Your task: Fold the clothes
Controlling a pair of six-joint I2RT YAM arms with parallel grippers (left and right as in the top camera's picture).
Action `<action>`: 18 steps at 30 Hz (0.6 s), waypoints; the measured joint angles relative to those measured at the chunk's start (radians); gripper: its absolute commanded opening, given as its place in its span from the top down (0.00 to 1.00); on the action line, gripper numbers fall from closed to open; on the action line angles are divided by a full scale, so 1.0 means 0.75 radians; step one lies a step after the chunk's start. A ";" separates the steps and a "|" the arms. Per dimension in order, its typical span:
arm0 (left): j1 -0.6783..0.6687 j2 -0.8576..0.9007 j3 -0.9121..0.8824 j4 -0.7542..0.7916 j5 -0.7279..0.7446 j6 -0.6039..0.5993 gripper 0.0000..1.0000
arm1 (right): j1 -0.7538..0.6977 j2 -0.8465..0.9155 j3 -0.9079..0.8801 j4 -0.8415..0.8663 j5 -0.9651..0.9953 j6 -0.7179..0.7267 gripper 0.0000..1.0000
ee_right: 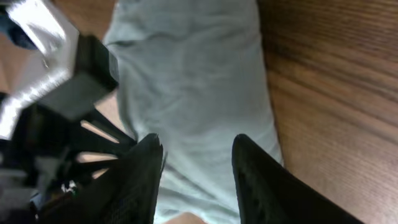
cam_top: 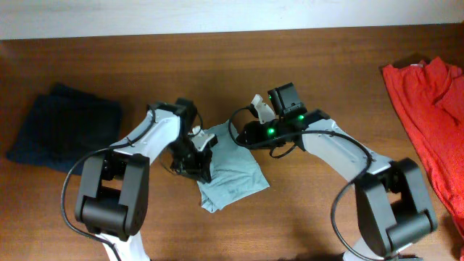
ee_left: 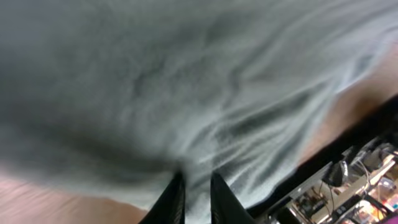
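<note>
1. Brown wooden surface (cam_top: pixel 326 65): a pale blue-green wrinkly cloth garment (cam_top: pixel 235 177) is laid at its middle.
2. Left pincer (ee_left: pixel 194 182) is clamped on the garment's edge.
3. Right pincer (ee_right: pixel 198 146) is held apart just above the garment.

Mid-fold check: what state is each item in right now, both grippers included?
pale blue-green garment: folded into a compact, wrinkled rectangle at centre.
left gripper: shut on the garment's cloth, wrinkles converging at its fingers.
right gripper: open, jaws apart over the garment.
red garment: loose and unfolded, far right.
dark navy clothes: folded pile on the left, clear of both arms.
</note>
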 measured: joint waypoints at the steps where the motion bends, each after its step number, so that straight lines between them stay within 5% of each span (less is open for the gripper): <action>1: -0.005 0.000 -0.031 0.026 -0.005 -0.012 0.84 | 0.000 0.022 0.000 0.020 -0.006 0.003 0.60; 18: 0.006 -0.083 -0.339 0.236 0.086 -0.201 0.85 | 0.020 0.251 0.000 0.254 0.144 0.143 0.65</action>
